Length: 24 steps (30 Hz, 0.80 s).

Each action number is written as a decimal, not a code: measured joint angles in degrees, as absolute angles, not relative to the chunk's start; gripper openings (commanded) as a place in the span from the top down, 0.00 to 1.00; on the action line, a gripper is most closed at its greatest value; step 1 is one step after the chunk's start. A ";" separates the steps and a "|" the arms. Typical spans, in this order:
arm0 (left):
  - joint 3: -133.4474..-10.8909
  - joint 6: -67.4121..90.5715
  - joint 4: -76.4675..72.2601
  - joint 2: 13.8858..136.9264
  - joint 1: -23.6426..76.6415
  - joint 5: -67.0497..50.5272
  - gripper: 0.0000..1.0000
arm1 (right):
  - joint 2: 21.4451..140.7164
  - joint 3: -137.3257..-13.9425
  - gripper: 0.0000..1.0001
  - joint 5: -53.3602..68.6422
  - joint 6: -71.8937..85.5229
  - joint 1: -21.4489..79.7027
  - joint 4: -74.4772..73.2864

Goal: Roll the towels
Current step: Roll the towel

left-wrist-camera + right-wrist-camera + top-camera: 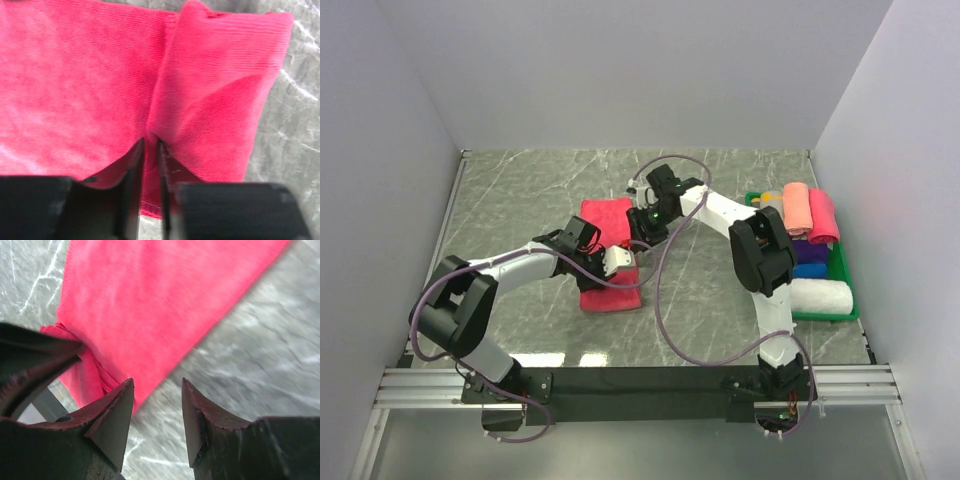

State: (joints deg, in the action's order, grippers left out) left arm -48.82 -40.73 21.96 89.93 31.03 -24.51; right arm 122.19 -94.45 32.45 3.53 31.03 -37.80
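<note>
Where the green tray (826, 318) stands, rolled towels (797, 208) fill it

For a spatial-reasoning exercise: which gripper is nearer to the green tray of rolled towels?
Right. The right gripper is at the red towel's right edge, toward the green tray; the left gripper is over the towel, farther from the tray.

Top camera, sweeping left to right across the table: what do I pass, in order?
Left arm's elbow → red towel → right arm's elbow → pink rolled towel → green tray, at its right rim.
</note>
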 measured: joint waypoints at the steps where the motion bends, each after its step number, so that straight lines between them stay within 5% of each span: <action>1: -48.88 -40.34 21.93 89.78 30.92 -24.25 0.69 | 122.02 -94.43 0.50 32.77 3.38 30.39 -38.39; 2: -48.95 -39.94 22.13 89.45 30.68 -24.14 0.61 | 121.67 -94.17 0.51 33.08 3.27 29.87 -38.76; 5: -50.06 -39.05 25.17 87.24 29.58 -24.36 0.56 | 118.69 -91.57 0.53 35.07 2.81 28.75 -39.31; 16: -47.81 -36.40 31.38 62.41 27.27 -26.28 0.50 | 104.86 -87.50 0.63 46.76 0.25 32.21 -40.77; 24: -36.80 -36.84 31.24 56.88 28.95 -25.04 0.46 | 111.48 -85.93 0.66 50.74 0.12 42.48 -40.16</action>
State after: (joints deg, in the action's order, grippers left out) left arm -36.80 -36.84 31.24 56.88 28.95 -25.04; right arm 111.48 -85.93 50.74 0.12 42.48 -40.16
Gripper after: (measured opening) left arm 0.523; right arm 0.347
